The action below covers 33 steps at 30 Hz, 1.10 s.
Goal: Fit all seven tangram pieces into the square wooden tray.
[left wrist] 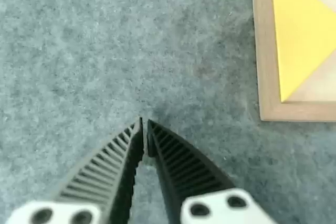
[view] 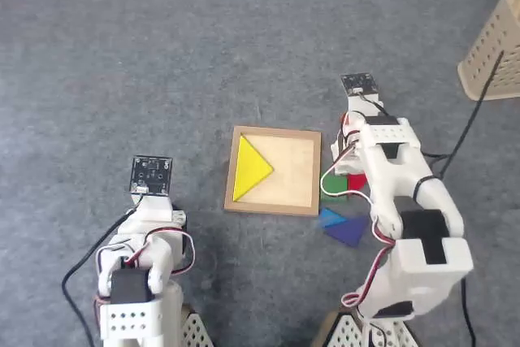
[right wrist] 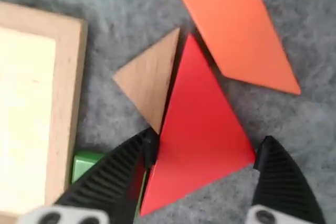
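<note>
On carpet [right wrist: 323, 3], red triangle [right wrist: 197, 124] sits inside right hand [right wrist: 208, 140].

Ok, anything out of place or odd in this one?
Nothing is damaged or spilled. Beside the tray, the red triangle lies tight against the wooden triangle. There is a dark shadow along that shared edge, so the red one may sit slightly raised. The right tool straddles it, open.
</note>
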Motion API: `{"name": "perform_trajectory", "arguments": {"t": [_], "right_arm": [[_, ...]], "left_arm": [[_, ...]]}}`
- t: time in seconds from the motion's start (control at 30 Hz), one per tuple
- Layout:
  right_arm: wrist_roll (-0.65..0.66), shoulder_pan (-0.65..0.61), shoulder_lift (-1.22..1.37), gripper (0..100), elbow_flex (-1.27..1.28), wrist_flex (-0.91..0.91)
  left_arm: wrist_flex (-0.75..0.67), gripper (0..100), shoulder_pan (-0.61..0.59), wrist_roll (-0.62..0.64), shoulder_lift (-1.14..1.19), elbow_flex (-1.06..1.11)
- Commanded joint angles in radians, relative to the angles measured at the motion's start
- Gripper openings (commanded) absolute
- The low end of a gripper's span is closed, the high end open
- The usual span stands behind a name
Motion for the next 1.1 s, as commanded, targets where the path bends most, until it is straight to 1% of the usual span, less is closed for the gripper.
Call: {"name": "perform_trajectory", "arguments": {"t": [0.0,0.1,0.17,0.4,0.77,0.9,1.07], "right_arm": [[0.015,0.004,-0.008,28.4,-0.041,0.012],[0.015,0.01,-0.013,21.1,-0.041,0.012],[0.014,0.01,-0.013,18.8,-0.041,0.012],[0.008,0.01,-0.028,18.4,-0.038,0.012],[0.006,0.008,-0.321,18.4,0.115,0.016],[0.006,0.007,-0.371,18.4,0.158,-0.012],[0.009,0.005,-0.372,18.8,0.167,-0.025]], "left_arm": [[0.008,2,0.005,-0.003,-0.018,-0.01],[0.008,2,0.005,-0.003,-0.018,-0.01],[0.008,2,0.005,-0.003,-0.018,-0.01],[0.008,2,0.005,-0.003,-0.018,-0.01],[0.008,2,0.005,-0.003,-0.018,-0.01],[0.008,2,0.005,-0.003,-0.018,-0.01],[0.008,2,0.005,-0.003,-0.018,-0.01]]}}
